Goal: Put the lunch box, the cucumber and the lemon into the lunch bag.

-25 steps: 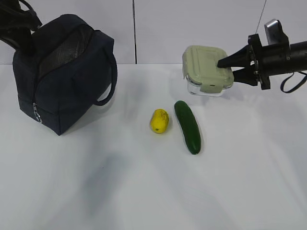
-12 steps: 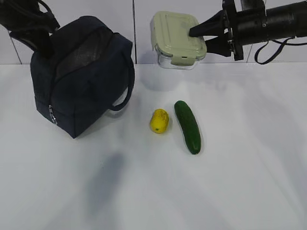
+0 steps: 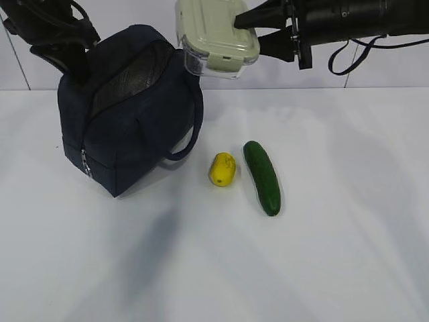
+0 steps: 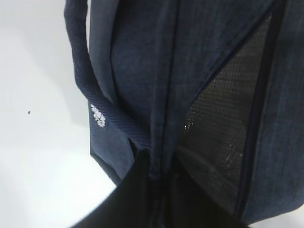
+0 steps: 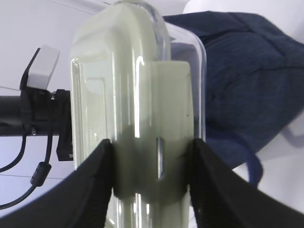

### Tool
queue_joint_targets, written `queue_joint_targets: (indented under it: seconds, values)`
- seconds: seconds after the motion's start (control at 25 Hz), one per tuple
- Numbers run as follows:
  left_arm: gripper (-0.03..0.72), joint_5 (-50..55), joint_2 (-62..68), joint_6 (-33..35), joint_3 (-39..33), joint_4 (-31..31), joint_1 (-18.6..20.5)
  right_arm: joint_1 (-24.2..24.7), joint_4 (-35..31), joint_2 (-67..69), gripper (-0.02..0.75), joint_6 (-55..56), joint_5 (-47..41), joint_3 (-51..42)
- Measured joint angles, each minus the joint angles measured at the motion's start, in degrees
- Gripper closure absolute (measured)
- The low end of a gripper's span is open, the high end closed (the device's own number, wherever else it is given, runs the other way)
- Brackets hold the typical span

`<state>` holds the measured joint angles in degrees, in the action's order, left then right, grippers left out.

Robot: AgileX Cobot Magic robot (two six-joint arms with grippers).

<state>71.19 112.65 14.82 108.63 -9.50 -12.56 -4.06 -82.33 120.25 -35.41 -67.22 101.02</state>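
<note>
Carried up and leftward, the rigid, slick lunch box [image 3: 218, 39] now hangs clamped at one end in the right end effector [image 3: 251, 30] over the limp lunch bag [image 3: 127, 121], whose rim the closed left end effector [image 4: 154, 178] pinches.

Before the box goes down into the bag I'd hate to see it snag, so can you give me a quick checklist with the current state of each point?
1. Right pincer clamped on the lunch box, one finger on the lid and one underneath: ok.
2. Lid seated on the lunch box: ok, no gap shows in either view.
3. Left pincer shut on the lunch bag, gripping the fabric at the edge of the opening: ok.
4. Bag mouth open, dark lining showing: ok.
5. Box centred over the opening: not ok, it hangs at the bag's upper right edge.
6. Opening wide enough for the box: cannot tell.
7. Lemon and cucumber apart from the bag on the table: ok.
</note>
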Motion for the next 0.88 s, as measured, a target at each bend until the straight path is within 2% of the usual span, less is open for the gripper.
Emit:
queue_joint_targets:
  seconds: [0.44,0.88]
  values:
    - [0.673,0.0,0.0,-0.4,0.0,-0.9,-0.1,-6.1,0.1,0.1,0.384,-0.4,-0.3,0.0]
    - [0.673,0.1,0.0,-0.6,0.0,-2.3,-0.1,-6.4,8.6,2.0,0.384,-0.3,-0.5,0.1]
